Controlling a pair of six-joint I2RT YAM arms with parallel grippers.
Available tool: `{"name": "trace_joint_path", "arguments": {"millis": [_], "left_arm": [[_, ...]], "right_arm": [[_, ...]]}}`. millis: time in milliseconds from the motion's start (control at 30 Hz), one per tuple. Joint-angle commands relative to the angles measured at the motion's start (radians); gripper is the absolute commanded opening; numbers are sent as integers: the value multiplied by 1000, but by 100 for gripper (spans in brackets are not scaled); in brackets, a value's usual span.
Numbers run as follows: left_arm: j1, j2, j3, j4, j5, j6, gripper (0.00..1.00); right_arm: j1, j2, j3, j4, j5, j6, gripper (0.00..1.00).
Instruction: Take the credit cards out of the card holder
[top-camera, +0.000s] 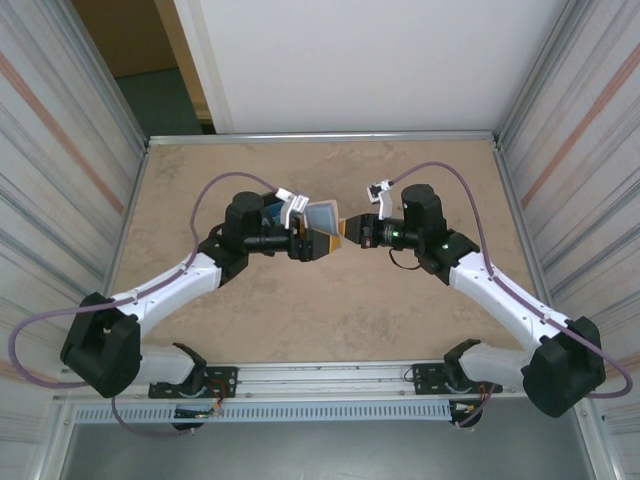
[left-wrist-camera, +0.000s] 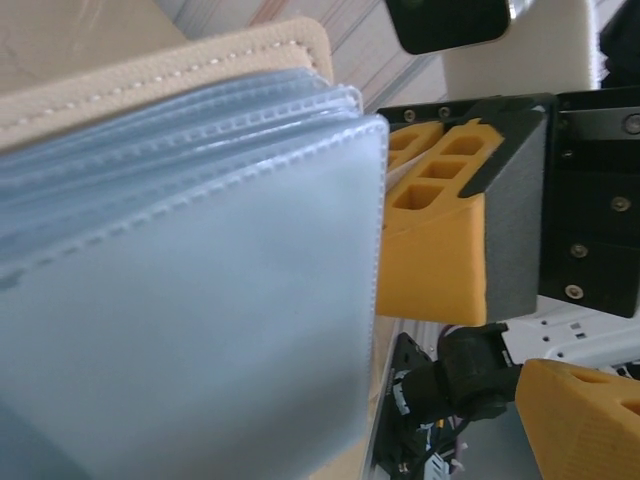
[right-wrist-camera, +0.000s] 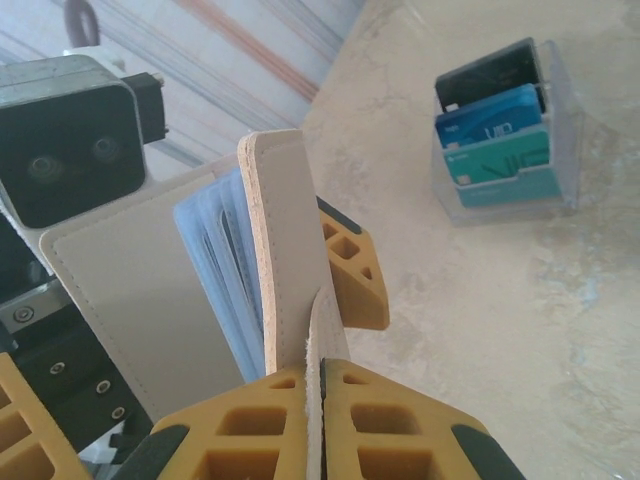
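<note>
**Work surface.** A beige marbled tabletop (top-camera: 330, 330) is bounded left and right by ribbed metal wall panels (top-camera: 50, 150). A plain white board (top-camera: 350, 60) closes the far side. A slotted aluminium rail (top-camera: 320, 375) runs along the near edge.

**Task item location.** The flat beige folding card holder (right-wrist-camera: 285, 250), fitted with clear plastic sleeves, is held off the table near its centre, between the two arms. The right gripper (right-wrist-camera: 318, 385) is clamped on a thin beige edge of the cover. The left gripper (top-camera: 312, 243) is released, jaws wide, with a yellow finger (right-wrist-camera: 355, 275) on either side of the holder.

**Obscured.** In the left wrist view the sleeves cover the left half of the frame. Whether they contain cards cannot be determined. The print on the cards is too small to read.

**Count.**
- Two arms and two grippers.
- One card holder.
- One clear plastic box (right-wrist-camera: 565, 120), resting on the table apart from the holder.
- Three thin rectangular credit cards (right-wrist-camera: 495, 130) upright inside the box: one black, one blue, one teal.
</note>
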Motion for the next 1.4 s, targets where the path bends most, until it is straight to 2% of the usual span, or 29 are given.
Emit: {"name": "trace_joint_path", "arguments": {"millis": [0,133,433,467,633,700,800,1000,1133,1267,1367], "left_arm": [[-14,-3,42,-58,-90,52,99],[-30,-17,45,-94,-164,78,99],[-36,-7,39,-94,-175,84,98],[-36,-7,38,-91,-175,79,96],[-36,-24,30,-80,-174,75,63],[-36,-36,30,-83,-178,76,57],[-36,-50,33,-99,-184,81,39],[-31,-71,42,-130,-183,86,13],[-19,-80,81,-198,-154,106,0],[-4,-86,115,-262,-106,117,0],[14,-82,138,-305,-59,117,0]], "right_arm": [[0,-28,48,-26,55,-22,0],[4,-24,58,-52,82,-22,0],[35,-22,79,-99,157,-44,0],[37,-21,80,-101,162,-44,0],[39,-23,75,-97,177,-44,0],[37,-25,75,-99,179,-44,0],[39,-24,75,-100,181,-46,0],[39,-28,79,-127,154,-93,0],[39,-41,88,-181,157,-195,33],[39,-58,98,-217,154,-267,57],[43,-68,93,-226,141,-299,70]]}}
